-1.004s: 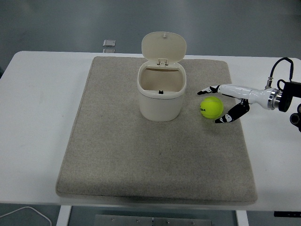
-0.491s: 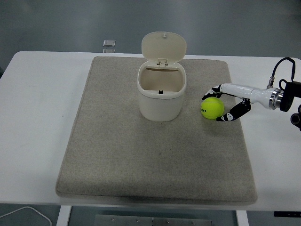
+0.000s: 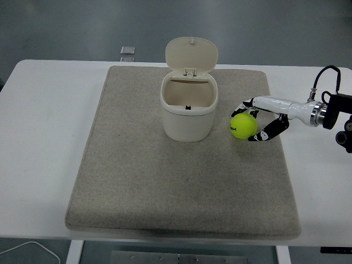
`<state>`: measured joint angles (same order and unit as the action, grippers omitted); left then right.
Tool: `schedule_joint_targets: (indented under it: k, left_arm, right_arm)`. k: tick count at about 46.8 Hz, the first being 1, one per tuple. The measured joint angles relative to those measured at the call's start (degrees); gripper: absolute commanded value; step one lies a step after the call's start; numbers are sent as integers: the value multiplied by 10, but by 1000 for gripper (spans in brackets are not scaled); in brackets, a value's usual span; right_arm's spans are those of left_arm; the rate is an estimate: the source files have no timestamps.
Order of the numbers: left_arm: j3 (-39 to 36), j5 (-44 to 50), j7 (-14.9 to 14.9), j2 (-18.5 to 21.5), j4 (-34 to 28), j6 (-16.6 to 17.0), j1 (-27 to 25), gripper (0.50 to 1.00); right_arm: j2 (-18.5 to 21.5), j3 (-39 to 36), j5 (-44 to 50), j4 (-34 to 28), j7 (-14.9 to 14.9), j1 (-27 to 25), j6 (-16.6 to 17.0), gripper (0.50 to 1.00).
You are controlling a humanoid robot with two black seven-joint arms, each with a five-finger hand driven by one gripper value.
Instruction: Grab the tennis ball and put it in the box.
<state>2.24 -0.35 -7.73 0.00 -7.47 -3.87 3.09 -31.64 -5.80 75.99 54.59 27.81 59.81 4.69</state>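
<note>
- The tennis ball [image 3: 243,126] is covered in fuzzy, matt felt.
- The box [image 3: 187,109] is made of smooth cream plastic with a slight sheen.
- The mat [image 3: 137,181] is formed of coarse, matt grey cloth.
- The table [image 3: 47,137] is finished smooth and white.

The box [image 3: 187,111] is standing at the mat's [image 3: 137,181] twelve o'clock end, its lid [image 3: 191,54] tilting up behind and leaving the mouth clear from above. At its three o'clock the ball [image 3: 243,125] and right hand [image 3: 257,121] are filling the gap. Mat from nine through six is lying bare.
</note>
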Motion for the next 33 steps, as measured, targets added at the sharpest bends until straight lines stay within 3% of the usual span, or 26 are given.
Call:
schedule_joint_targets:
  k: [17,28,33]
  left_arm:
    - [0,0,0,0,0,0,0,992]
    - [0,0,0,0,0,0,0,992]
    - [0,0,0,0,0,0,0,992]
  right_arm:
    - [-14,-3,-10,2,32,10,-1,500]
    - [-47,-9,-20,3,50,16,0,500]
    - [-70,-9,-27,11,52,42,4,500]
